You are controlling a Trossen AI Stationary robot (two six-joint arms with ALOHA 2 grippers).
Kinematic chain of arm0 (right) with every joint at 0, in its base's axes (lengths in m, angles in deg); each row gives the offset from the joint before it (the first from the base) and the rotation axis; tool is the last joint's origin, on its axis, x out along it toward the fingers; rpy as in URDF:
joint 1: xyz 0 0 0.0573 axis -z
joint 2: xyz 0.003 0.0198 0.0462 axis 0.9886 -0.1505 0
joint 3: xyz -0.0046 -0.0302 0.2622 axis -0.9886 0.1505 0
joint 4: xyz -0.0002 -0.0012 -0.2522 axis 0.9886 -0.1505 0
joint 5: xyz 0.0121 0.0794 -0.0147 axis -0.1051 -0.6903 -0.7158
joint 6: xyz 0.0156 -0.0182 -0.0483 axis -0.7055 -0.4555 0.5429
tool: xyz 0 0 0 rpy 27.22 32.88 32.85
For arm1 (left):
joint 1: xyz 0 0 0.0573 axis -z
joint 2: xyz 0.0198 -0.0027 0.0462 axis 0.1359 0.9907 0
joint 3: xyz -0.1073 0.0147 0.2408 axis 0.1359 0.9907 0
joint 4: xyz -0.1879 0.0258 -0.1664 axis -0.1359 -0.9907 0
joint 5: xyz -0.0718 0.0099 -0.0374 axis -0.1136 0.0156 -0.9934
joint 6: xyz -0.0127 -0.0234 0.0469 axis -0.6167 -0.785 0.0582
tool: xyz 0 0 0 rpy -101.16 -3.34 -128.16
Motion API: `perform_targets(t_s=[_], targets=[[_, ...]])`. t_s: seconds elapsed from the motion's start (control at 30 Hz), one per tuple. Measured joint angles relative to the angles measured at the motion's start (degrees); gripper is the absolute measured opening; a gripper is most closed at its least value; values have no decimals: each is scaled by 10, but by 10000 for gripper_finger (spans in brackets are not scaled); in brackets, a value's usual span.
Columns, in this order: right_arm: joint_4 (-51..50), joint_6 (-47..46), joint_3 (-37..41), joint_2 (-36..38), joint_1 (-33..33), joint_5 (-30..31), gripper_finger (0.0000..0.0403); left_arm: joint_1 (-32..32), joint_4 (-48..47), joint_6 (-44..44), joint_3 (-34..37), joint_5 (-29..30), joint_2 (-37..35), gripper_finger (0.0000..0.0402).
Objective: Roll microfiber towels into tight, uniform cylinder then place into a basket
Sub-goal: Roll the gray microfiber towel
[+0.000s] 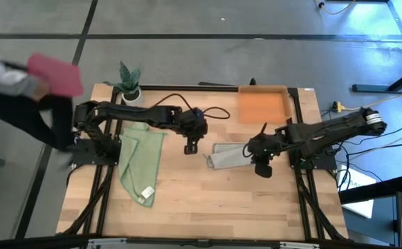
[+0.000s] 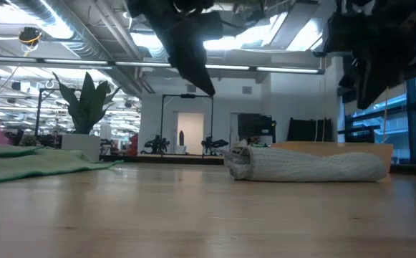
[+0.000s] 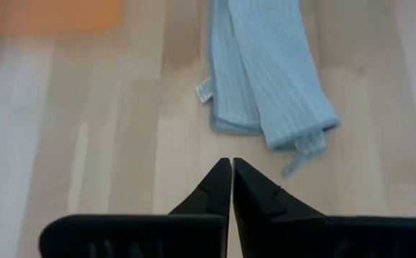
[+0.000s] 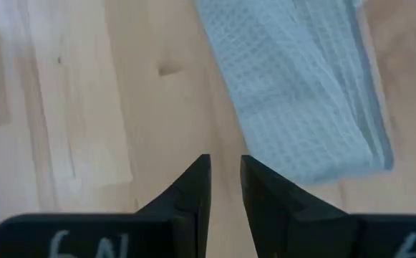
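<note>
The light grey towel [image 1: 227,156] lies as a loose roll on the table right of centre; the low view shows it resting lengthwise on the wood [image 2: 308,163]. My left gripper [image 3: 231,163] hovers shut above the table just left of the roll's end [image 3: 272,79]. My right gripper [image 4: 225,159] hangs over the table beside the roll's other end [image 4: 293,93], its fingers a narrow gap apart with nothing between them. The green towel [image 1: 142,160] lies spread flat at the left. The orange basket [image 1: 263,105] stands at the far edge.
A small potted plant [image 1: 130,86] stands at the far left corner. A person in a grey sleeve holds a pink cloth [image 1: 55,72] beyond the table's left edge. Bare wood lies along the near edge. Black cables [image 1: 214,111] run across the far middle.
</note>
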Motion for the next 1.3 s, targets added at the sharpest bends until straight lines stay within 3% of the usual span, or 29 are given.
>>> perform_targets(t_s=[0.27,0.47,0.7,0.9,1.3], targets=[[27,121,13,-24,3,4,85,0,-7,-27,0,25,-11,5],[51,196,13,-46,4,40,138,1,-12,-52,1,25,-11,3],[84,323,18,-96,4,40,186,2,-17,-60,1,25,-11,10],[157,332,46,-162,4,40,189,2,-27,-61,1,25,-10,1],[192,294,43,-241,3,72,185,2,-35,-61,1,25,-10,6]])
